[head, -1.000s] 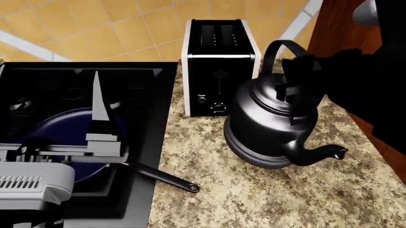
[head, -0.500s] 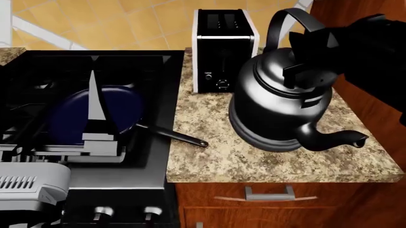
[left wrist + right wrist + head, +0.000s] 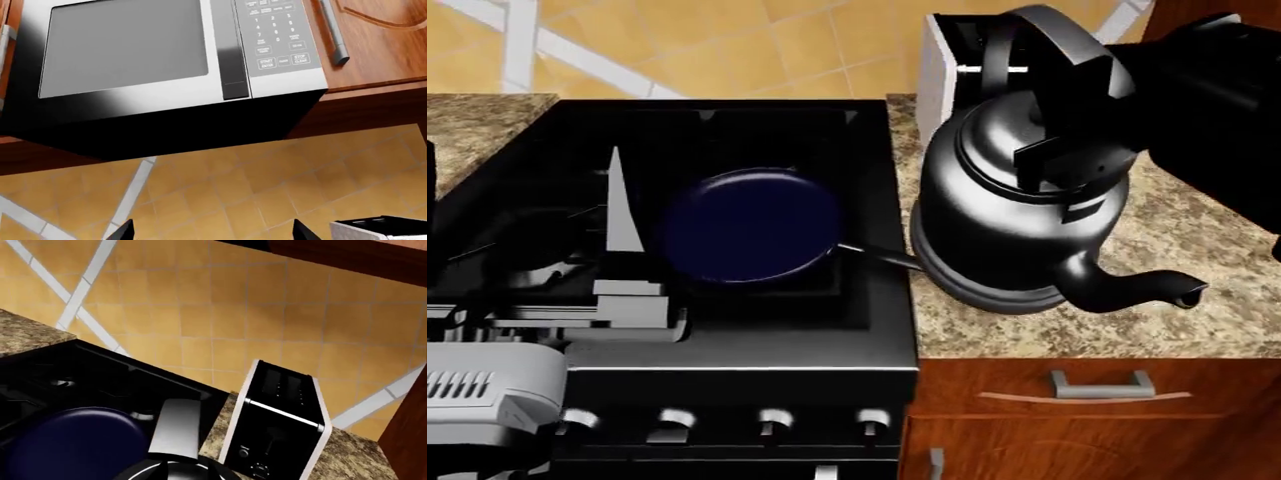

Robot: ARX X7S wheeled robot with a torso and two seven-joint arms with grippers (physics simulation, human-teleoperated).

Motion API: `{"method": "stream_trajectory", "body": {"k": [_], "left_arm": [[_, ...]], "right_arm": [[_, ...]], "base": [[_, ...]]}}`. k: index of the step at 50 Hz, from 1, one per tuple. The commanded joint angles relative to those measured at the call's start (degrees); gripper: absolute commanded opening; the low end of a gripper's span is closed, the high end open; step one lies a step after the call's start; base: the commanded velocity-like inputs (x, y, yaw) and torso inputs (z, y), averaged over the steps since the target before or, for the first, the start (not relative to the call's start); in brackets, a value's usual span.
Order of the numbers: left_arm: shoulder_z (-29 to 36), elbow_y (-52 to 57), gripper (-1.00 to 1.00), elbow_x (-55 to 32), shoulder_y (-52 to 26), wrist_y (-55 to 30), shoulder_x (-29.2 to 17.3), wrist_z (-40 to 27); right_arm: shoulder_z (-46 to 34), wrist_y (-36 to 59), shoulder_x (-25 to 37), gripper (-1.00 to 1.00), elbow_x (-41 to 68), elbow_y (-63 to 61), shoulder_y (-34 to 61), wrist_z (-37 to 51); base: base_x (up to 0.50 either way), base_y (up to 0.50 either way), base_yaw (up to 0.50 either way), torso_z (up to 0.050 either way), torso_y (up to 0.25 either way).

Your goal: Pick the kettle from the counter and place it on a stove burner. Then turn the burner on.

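The dark grey kettle (image 3: 1008, 215) hangs by its arched handle (image 3: 1054, 60) from my right gripper (image 3: 1070, 160), which is shut on that handle. Its base is over the speckled counter (image 3: 1214, 235) right at the range's edge, and it covers the end of the pan's handle. Its spout points to the right. In the right wrist view the kettle's handle (image 3: 177, 432) and lid edge show close below. A stove burner (image 3: 62, 383) sits under the black grates (image 3: 767, 135). My left gripper (image 3: 212, 235) is open and points up at the microwave (image 3: 133, 55).
A dark blue frying pan (image 3: 754, 225) sits on the range's right side. The toaster (image 3: 950, 55) stands behind the kettle. Silver knobs (image 3: 774, 420) line the range front. A drawer with a silver handle (image 3: 1101, 385) is below the counter. A wood cabinet (image 3: 380, 40) hangs beside the microwave.
The kettle has moved left towards the range in my right gripper and now covers the end of the pan's handle. The view has shifted, bringing the range's front knobs into sight.
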Motion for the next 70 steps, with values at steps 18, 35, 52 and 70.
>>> {"method": "stream_trajectory", "body": {"k": [18, 35, 52, 70], "left_arm": [[2.0, 0.2, 1.00, -1.3, -1.2, 1.6, -2.8, -3.1], [2.9, -0.3, 1.00, -1.7, -1.5, 2.6, -3.7, -4.0], [3.8, -0.2, 1.00, -2.0, -2.1, 3.2, -4.7, -5.2], [4.6, -0.1, 1.00, -2.4, -2.7, 3.8, -5.8, -6.3]], "right_arm": [[-2.1, -1.6, 1.0, -1.00, 0.0, -1.1, 1.9, 9.9], [-2.8, -2.0, 0.9, -1.00, -1.4, -1.3, 2.4, 8.3], [-3.5, -2.7, 1.2, -1.00, -1.9, -1.9, 2.8, 7.8], [-4.9, -3.4, 1.5, -1.00, -1.3, -2.2, 3.7, 7.9]], "base": [[0.04, 0.50, 0.00, 0.000, 0.000], [0.05, 0.50, 0.00, 0.001, 0.001], [0.21, 0.49, 0.00, 0.000, 0.001], [0.26, 0.48, 0.00, 0.000, 0.001]]}}
